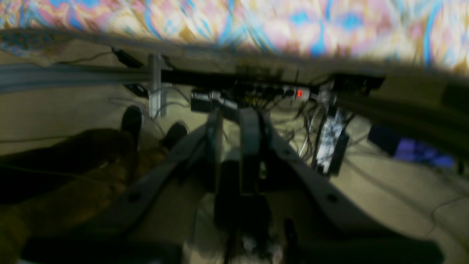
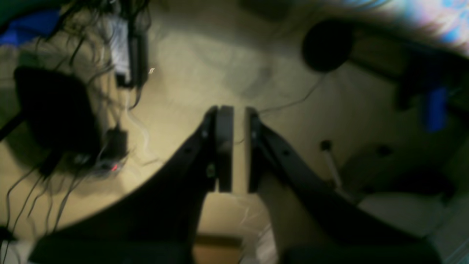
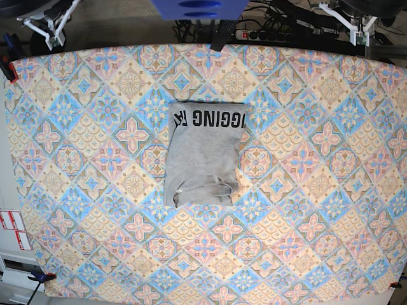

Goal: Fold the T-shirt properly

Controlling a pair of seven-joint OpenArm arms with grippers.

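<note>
The grey T-shirt (image 3: 202,159) lies folded into an upright rectangle at the middle of the table. Its black lettering runs across the far edge, and some fabric is bunched at the near edge. Both arms hang off the table's far edge, well clear of the shirt. In the base view my left gripper (image 3: 360,28) is at the top right corner and my right gripper (image 3: 52,32) at the top left. The wrist views look down at the floor. There my left gripper (image 1: 231,119) and right gripper (image 2: 239,113) each show a narrow gap with nothing in it.
The diamond-patterned tablecloth (image 3: 95,127) covers the whole table. A power strip (image 3: 254,33) with tangled cables lies on the floor beyond the far edge. A blue mount (image 3: 197,6) sits at the top centre. A clamp (image 3: 7,67) grips the far left corner.
</note>
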